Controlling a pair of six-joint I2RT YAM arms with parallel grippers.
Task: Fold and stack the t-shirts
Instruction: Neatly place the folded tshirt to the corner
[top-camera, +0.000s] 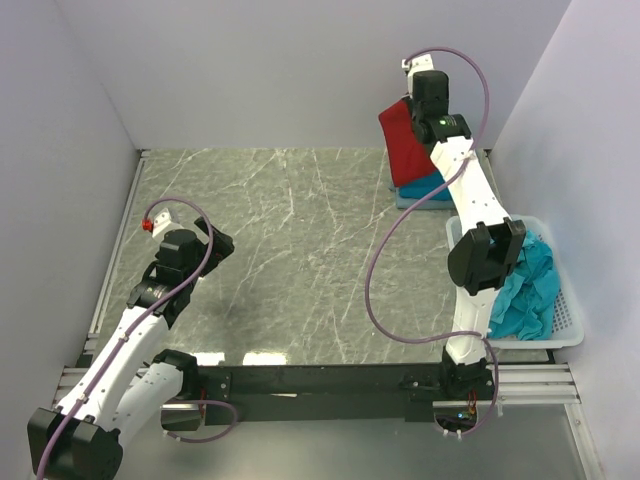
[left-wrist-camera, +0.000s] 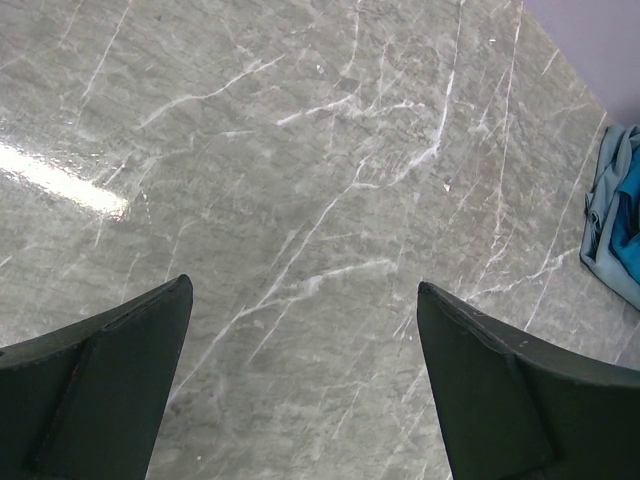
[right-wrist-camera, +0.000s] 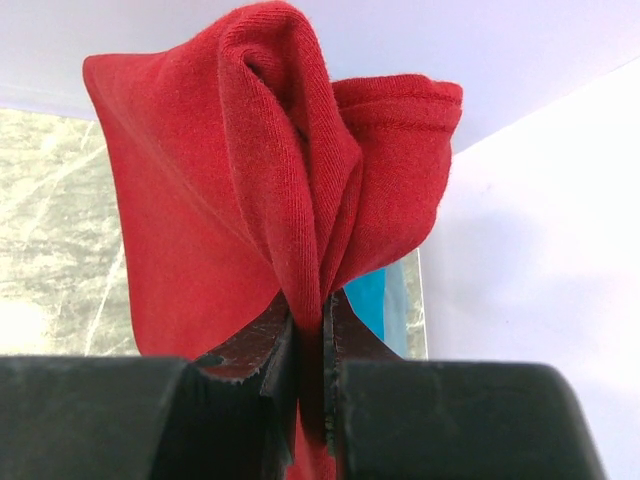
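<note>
At the top view's upper right, the right gripper (right-wrist-camera: 322, 335) clamps the red t-shirt (top-camera: 401, 140) over folded teal t-shirts (top-camera: 428, 188). This thin pinch could slip, unfolding it. The left gripper (left-wrist-camera: 303, 385) gapes, empty.

left pincer (left-wrist-camera: 305, 300) wide open, arm bent low; right pincer (right-wrist-camera: 322, 320), arm stretched forward, clamps red t-shirt (right-wrist-camera: 210, 190).
</note>
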